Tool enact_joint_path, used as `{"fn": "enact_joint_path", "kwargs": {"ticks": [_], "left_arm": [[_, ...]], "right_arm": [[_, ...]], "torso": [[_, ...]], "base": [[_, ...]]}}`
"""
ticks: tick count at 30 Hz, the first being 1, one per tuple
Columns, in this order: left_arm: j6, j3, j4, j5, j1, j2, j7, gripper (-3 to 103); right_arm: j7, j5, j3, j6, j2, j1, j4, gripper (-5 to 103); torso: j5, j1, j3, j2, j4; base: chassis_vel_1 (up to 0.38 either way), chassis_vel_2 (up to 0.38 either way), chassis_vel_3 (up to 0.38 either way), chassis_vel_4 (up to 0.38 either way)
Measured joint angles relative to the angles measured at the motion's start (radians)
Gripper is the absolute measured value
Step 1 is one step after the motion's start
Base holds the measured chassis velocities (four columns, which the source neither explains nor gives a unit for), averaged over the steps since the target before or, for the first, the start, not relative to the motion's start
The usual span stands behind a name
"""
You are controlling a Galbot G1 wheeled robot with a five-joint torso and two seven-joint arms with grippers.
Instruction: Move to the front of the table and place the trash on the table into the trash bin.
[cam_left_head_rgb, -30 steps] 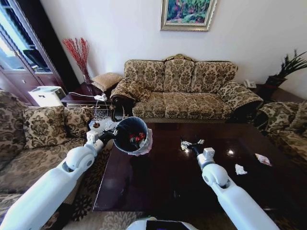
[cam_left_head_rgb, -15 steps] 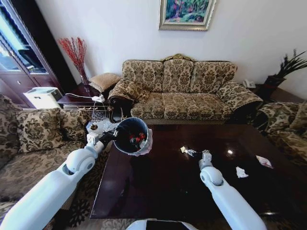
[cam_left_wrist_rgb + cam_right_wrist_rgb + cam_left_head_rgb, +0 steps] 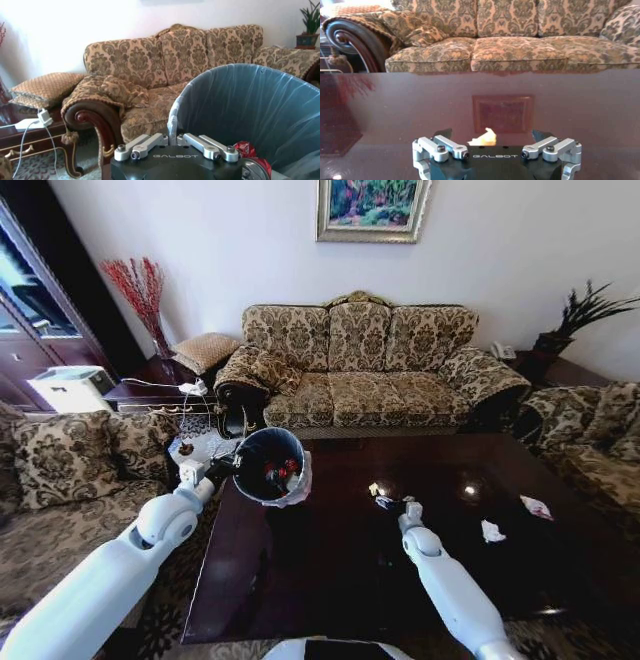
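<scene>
A: Where is the trash bin (image 3: 268, 467)?

B: The left claw (image 3: 222, 467) holds it up at the far left corner of the counter (image 3: 330, 570), tilted so its mouth faces the camera. In the left wrist view the claw (image 3: 172, 144) is pinched on the bin's lined rim (image 3: 235, 108), and something red (image 3: 244, 149) lies inside just beside the fingers.

A: And from the head view, what's in the bin?

B: Red pieces (image 3: 278, 472) sit inside it. The whitish liner (image 3: 298, 483) hangs over the rim on the right side.

A: What is the right claw doing?

B: The right claw (image 3: 388, 502) reaches out low over the middle of the counter. In its wrist view the claw (image 3: 492, 137) is spread wide, fingers (image 3: 443, 134) well apart, with a small yellowish scrap (image 3: 483, 137) lying on the dark wood between them. I cannot tell whether the fingers touch the scrap.

A: Any other trash?

B: A crumpled white tissue (image 3: 492, 531) lies to the right on the counter, and a red-and-white wrapper (image 3: 536, 507) sits farther right, near the edge. The two are apart from each other and well away from the right claw.

A: What's behind?

B: A patterned sofa (image 3: 370, 370) stands along the far wall.
</scene>
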Motion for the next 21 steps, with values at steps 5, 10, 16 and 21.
{"fn": "enact_joint_path", "kwargs": {"ticks": [5, 10, 16, 21], "left_arm": [[-0.004, -0.026, -0.007, -0.003, 0.021, -0.003, 0.000, 3], [-0.005, -0.048, -0.019, -0.003, 0.044, -0.008, 0.002, 3], [-0.005, -0.065, -0.031, -0.003, 0.062, -0.013, 0.002, 3], [-0.009, -0.079, -0.035, -0.003, 0.071, -0.013, 0.006, 3]], "right_arm": [[-0.034, -0.025, -0.007, 0.011, 0.036, 0.053, -0.085, 100], [-0.061, -0.062, -0.006, 0.029, 0.079, 0.103, -0.167, 100], [-0.088, -0.082, -0.004, 0.033, 0.106, 0.141, -0.220, 100], [-0.083, -0.098, 0.000, 0.033, 0.129, 0.163, -0.262, 100]], "torso": [[0.0002, 0.000, 0.000, 0.000, -0.0005], [0.0003, 0.000, 0.000, 0.000, -0.0005], [0.0002, 0.000, 0.000, 0.000, -0.0001], [0.0005, 0.000, 0.000, 0.000, -0.0002]], "base": [[0.000, 0.000, 0.000, 0.000], [0.000, 0.000, 0.000, 0.000], [0.000, 0.000, 0.000, 0.000], [0.000, 0.000, 0.000, 0.000]]}}
